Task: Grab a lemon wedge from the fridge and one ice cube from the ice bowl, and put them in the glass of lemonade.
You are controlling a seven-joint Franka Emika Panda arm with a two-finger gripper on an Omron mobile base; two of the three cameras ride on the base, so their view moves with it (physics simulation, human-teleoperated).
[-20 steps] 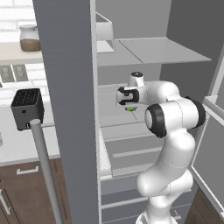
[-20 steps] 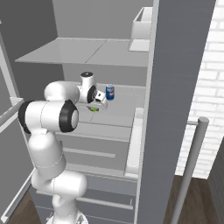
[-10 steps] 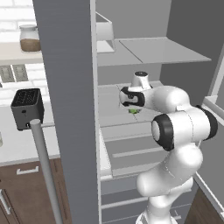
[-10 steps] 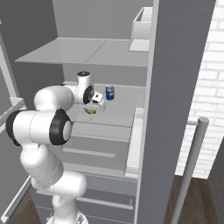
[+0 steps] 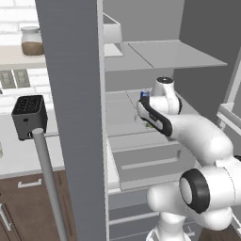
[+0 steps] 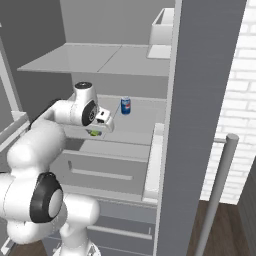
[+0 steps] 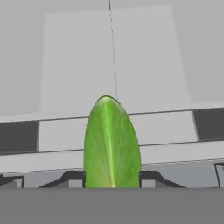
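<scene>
Green, the lemon wedge sits squeezed between the two fingertips of the tool, which is narrowed onto it and holding it just above the pale grey shelf inside the open fridge. Compared with a second ago, the arm's elbow has swung lower and nearer the cameras, so the big dark joint now sits at the bottom of both base views, while the tool has moved towards the shelf's front edge with the wedge still in its grip. In the right base view a blue can stands behind the tool, apart from it. Outside the fridge, a black toaster stands on the bench.
</scene>
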